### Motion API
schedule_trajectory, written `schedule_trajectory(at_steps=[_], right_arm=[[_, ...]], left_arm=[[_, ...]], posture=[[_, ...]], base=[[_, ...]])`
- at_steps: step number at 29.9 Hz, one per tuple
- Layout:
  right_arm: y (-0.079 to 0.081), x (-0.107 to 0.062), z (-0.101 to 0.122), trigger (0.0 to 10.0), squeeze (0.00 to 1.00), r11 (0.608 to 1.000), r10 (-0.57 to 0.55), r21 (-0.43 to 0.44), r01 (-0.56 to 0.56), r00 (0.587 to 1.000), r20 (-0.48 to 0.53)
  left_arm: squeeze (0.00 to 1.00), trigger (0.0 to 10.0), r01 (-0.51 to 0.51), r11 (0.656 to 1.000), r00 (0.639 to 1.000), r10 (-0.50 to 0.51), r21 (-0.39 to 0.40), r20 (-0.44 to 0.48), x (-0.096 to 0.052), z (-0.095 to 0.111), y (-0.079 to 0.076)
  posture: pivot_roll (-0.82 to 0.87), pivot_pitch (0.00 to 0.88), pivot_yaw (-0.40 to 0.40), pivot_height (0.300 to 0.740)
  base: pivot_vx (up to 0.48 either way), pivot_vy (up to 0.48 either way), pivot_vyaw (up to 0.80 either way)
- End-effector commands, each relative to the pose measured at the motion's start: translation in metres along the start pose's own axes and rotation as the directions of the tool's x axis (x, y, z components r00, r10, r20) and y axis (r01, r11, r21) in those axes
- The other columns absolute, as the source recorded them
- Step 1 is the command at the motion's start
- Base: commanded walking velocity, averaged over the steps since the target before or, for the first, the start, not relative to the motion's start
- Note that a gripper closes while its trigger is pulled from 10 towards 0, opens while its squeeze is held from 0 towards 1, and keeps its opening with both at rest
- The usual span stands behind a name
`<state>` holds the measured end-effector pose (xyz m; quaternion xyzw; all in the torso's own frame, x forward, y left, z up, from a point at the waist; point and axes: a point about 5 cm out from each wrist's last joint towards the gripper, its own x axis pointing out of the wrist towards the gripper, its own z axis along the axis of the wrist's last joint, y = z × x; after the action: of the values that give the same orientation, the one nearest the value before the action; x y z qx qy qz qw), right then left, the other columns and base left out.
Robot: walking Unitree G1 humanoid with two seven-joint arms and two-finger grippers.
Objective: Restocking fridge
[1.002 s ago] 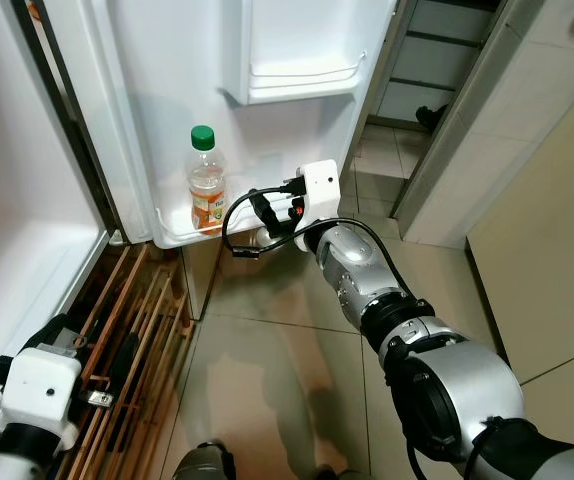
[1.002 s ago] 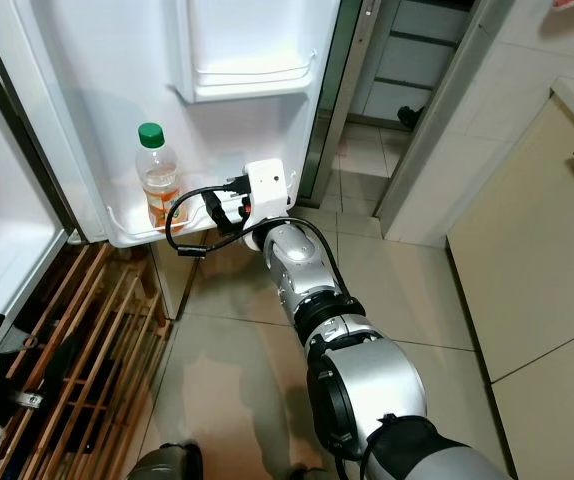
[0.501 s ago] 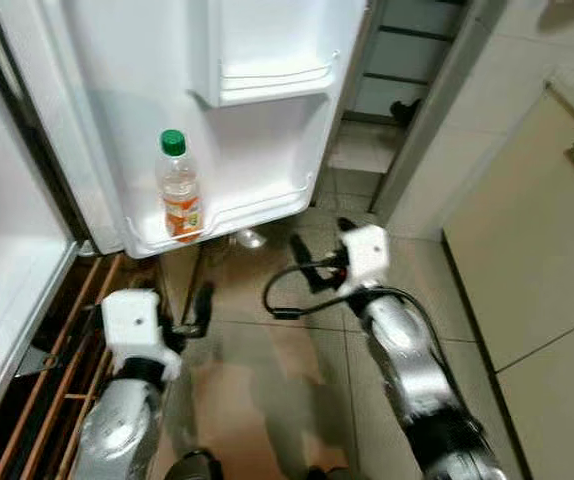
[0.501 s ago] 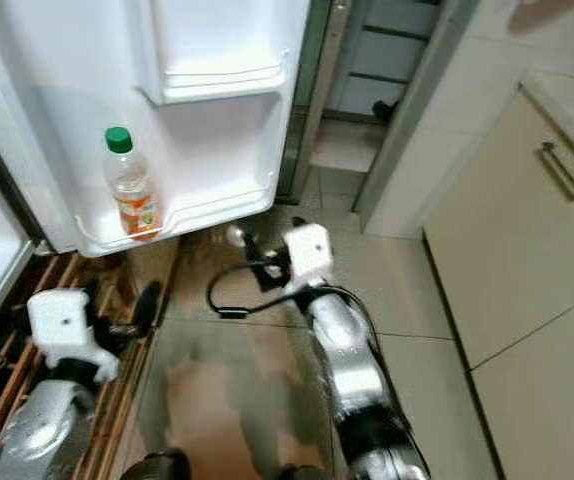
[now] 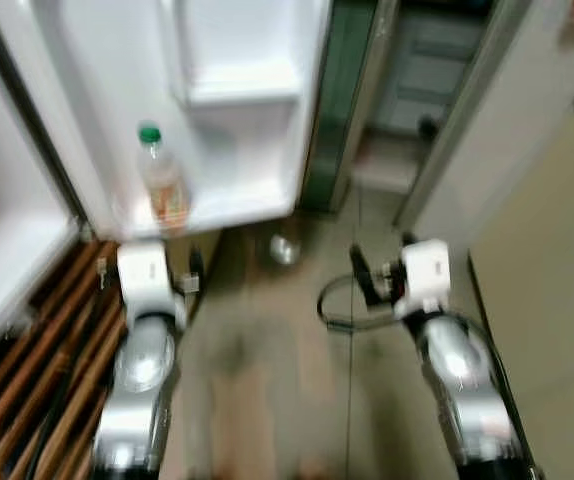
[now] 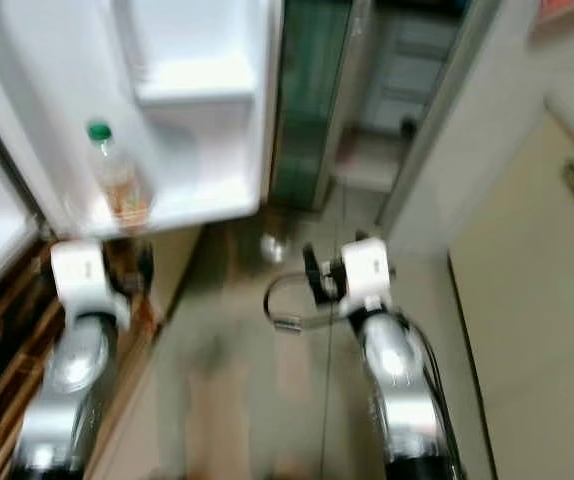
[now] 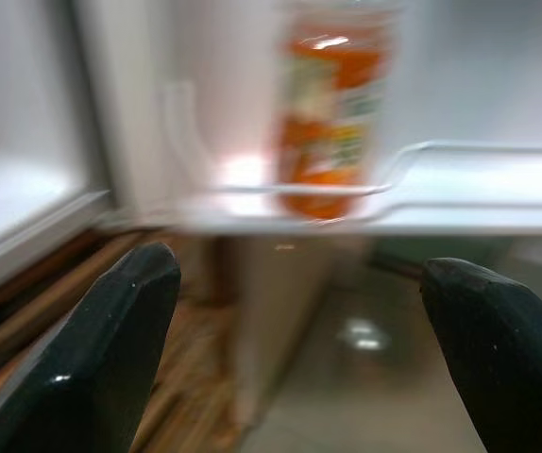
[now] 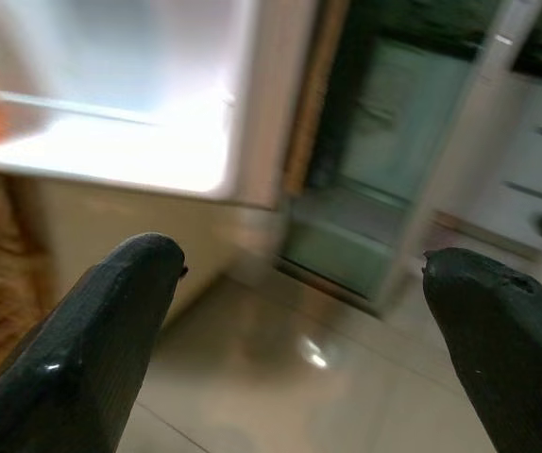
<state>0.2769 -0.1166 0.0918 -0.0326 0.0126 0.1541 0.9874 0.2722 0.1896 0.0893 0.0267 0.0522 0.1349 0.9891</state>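
Left wrist view showed the green-capped plastic bottle of orange drink [image 7: 332,104] standing on the white fridge door's lowest shelf [image 7: 460,193], both grippers spread empty, so fetching further stock probably wanted steadier walking.

No text, brand, number or sign can be read. An orange and green label is seen on the bottle [image 7: 332,104] standing in the lower shelf of the fridge door [image 5: 229,205], but its print is blurred beyond reading in the left wrist view and too small in the head views.
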Motion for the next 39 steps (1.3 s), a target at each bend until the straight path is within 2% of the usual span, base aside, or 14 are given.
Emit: schedule_trajectory(at_steps=[1,4,7,11,14,16,19,26,33,36,39], right_arm=[[-0.006,-0.002,0.001,10.0,0.00,1.000,-0.013,-0.027,0.013,1.000,-0.011],[-0.003,-0.001,0.001,10.0,0.00,0.999,-0.009,-0.044,0.009,1.000,-0.011],[-0.013,0.001,-0.005,10.0,0.00,0.998,-0.027,-0.059,0.024,0.999,-0.040],[-0.025,0.000,-0.007,10.0,0.00,0.995,-0.056,-0.080,0.052,0.997,-0.049],[-0.036,-0.003,-0.009,10.0,0.00,0.992,-0.108,-0.077,0.103,0.993,-0.054],[-0.038,-0.004,-0.009,10.0,0.00,0.990,-0.125,-0.070,0.121,0.991,-0.048],[-0.038,-0.007,-0.013,10.0,0.00,0.987,-0.147,-0.073,0.143,0.988,-0.052],[-0.038,-0.010,-0.017,10.0,0.00,0.985,-0.162,-0.064,0.158,0.985,-0.058],[-0.038,-0.008,-0.016,10.0,0.00,0.987,-0.151,-0.066,0.147,0.987,-0.055],[-0.038,-0.008,-0.016,10.0,0.00,0.988,-0.144,-0.067,0.141,0.988,-0.055],[-0.038,-0.007,-0.016,10.0,0.00,0.989,-0.135,-0.069,0.131,0.989,-0.060]], left_arm=[[0.00,10.0,0.020,0.999,1.000,-0.020,0.028,0.006,0.005,0.001,-0.012],[0.00,10.0,0.060,0.995,0.997,-0.063,0.086,0.038,0.010,0.003,-0.018],[0.00,10.0,0.151,0.986,0.985,-0.156,0.069,0.080,0.010,0.011,-0.032],[0.00,10.0,0.212,0.974,0.971,-0.220,0.082,0.095,0.009,0.014,-0.040],[0.00,10.0,0.244,0.966,0.962,-0.252,0.087,0.108,0.008,0.015,-0.039],[0.00,10.0,0.272,0.960,0.953,-0.279,0.070,0.122,0.008,0.017,-0.039],[0.00,10.0,0.356,0.934,0.923,-0.358,0.044,0.139,0.005,0.022,-0.051],[0.00,10.0,0.365,0.931,0.919,-0.359,-0.010,0.162,0.010,0.031,-0.059],[0.00,10.0,0.365,0.930,0.919,-0.352,-0.042,0.179,0.009,0.032,-0.059],[0.00,10.0,0.380,0.924,0.907,-0.365,-0.032,0.209,0.005,0.036,-0.062],[0.00,10.0,0.452,0.892,0.865,-0.438,0.000,0.247,-0.001,0.043,-0.069]], posture=[[-0.18,0.000,-0.052,0.740],[-0.17,0.000,-0.067,0.740],[-0.18,0.000,-0.061,0.740],[-0.18,0.000,-0.042,0.740],[-0.18,0.000,-0.030,0.740],[-0.19,0.000,-0.014,0.740],[-0.20,0.000,0.009,0.740],[-0.20,0.000,0.009,0.740],[-0.19,0.000,-0.002,0.740],[-0.19,0.000,-0.008,0.740],[-0.18,0.000,-0.020,0.740]], base=[[0.000,0.000,0.00],[0.000,0.000,0.00],[0.000,0.000,0.61],[0.000,0.000,0.64],[0.000,0.000,0.61],[0.000,0.000,0.61],[0.480,0.000,0.15],[0.480,0.000,0.00],[0.480,0.000,0.00],[0.160,0.000,0.00],[0.000,0.000,0.00]])
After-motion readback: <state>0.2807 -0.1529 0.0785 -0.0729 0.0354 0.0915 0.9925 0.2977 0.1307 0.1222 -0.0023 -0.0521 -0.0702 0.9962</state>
